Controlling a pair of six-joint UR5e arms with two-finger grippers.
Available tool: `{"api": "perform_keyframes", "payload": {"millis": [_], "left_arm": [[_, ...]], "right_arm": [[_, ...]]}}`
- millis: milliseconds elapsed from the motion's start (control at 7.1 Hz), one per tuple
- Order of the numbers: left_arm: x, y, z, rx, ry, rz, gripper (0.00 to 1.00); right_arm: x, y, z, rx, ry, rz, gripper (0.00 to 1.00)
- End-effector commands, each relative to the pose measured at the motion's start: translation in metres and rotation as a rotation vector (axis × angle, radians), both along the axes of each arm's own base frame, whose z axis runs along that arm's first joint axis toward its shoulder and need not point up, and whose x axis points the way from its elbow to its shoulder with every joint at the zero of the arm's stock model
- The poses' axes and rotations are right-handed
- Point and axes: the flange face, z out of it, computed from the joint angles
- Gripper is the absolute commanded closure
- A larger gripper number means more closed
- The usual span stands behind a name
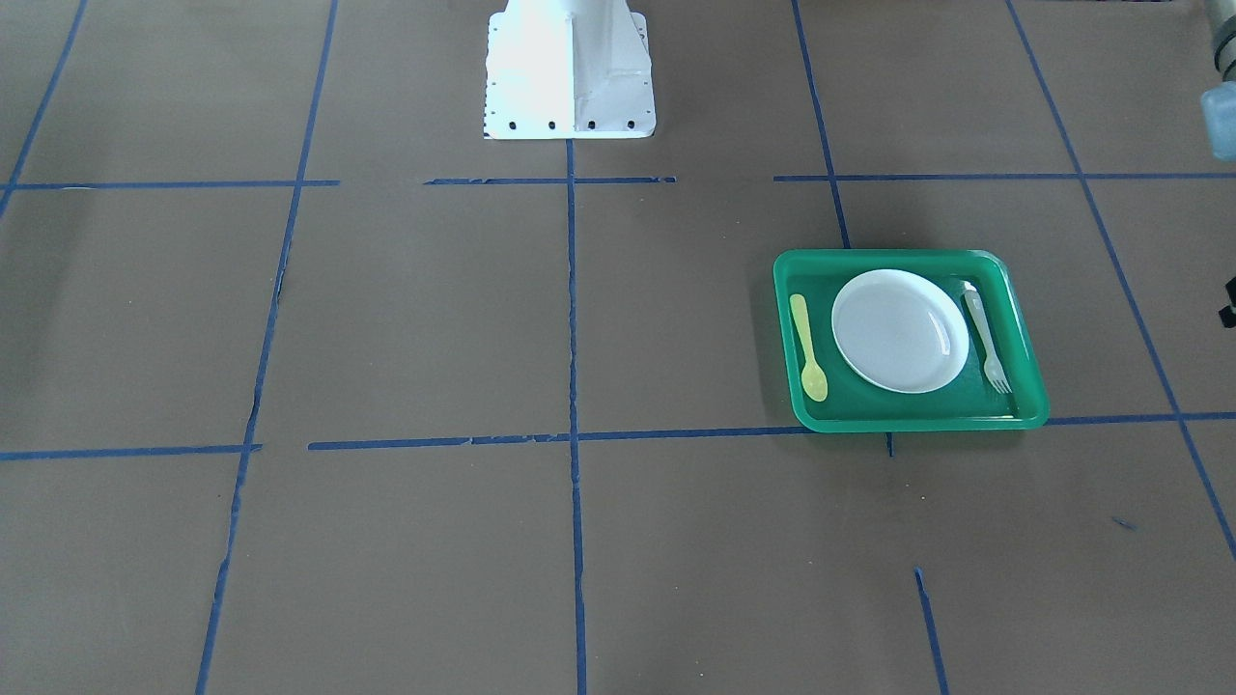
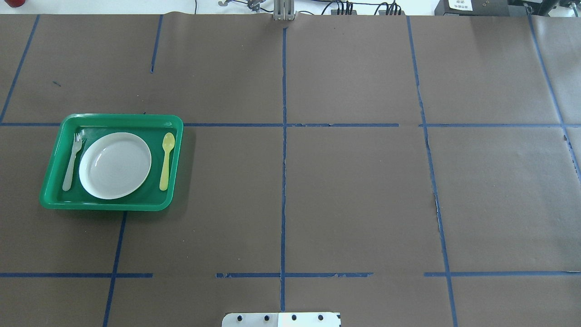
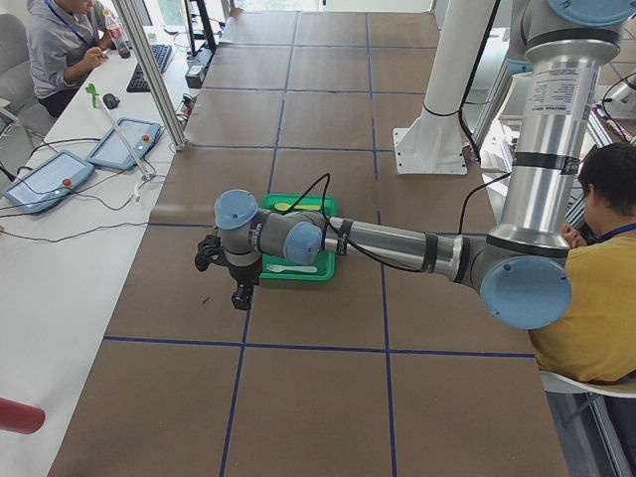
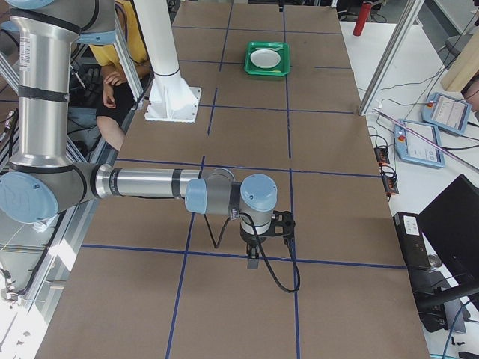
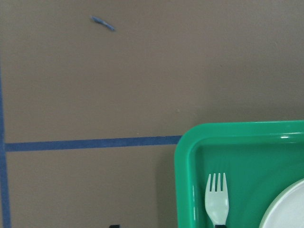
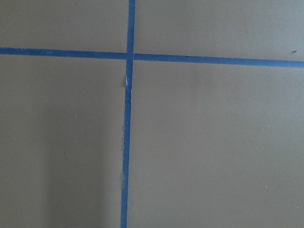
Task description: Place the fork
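Note:
The pale plastic fork (image 1: 985, 338) lies flat in the green tray (image 1: 908, 422), along one side of the white plate (image 1: 900, 330). It also shows in the overhead view (image 2: 72, 161) and, tines only, in the left wrist view (image 5: 216, 204). The yellow spoon (image 1: 807, 347) lies on the plate's other side. My left gripper (image 3: 237, 288) hangs above the table just outside the tray's fork side and shows in the exterior left view, at the front view's right edge and at the left wrist view's bottom edge. My right gripper (image 4: 254, 262) hangs far from the tray over bare table. Both are open.
The robot's white base (image 1: 570, 77) stands at the table's middle edge. Blue tape lines (image 2: 283, 181) cross the brown table cover. Operators sit beside the table (image 3: 596, 288). Tablets and cables lie on a side bench (image 3: 60, 169).

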Motion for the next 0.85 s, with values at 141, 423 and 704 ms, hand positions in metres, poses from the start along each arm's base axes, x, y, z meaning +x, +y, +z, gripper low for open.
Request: {"api": "perform_keyframes", "payload": {"millis": [141, 423, 704], "left_arm": [[-0.121, 0.068, 0.062, -0.024, 0.005, 0.018, 0.00], [-0.112, 0.089, 0.071, -0.025, 0.089, 0.003, 0.00], [-0.109, 0.099, 0.100, -0.079, 0.089, 0.011, 0.00]], "right_arm": [[0.000, 0.000, 0.000, 0.001, 0.000, -0.001, 0.00], [0.000, 0.000, 0.000, 0.000, 0.000, 0.000, 0.00], [0.000, 0.000, 0.000, 0.001, 0.000, -0.001, 0.00]]}}
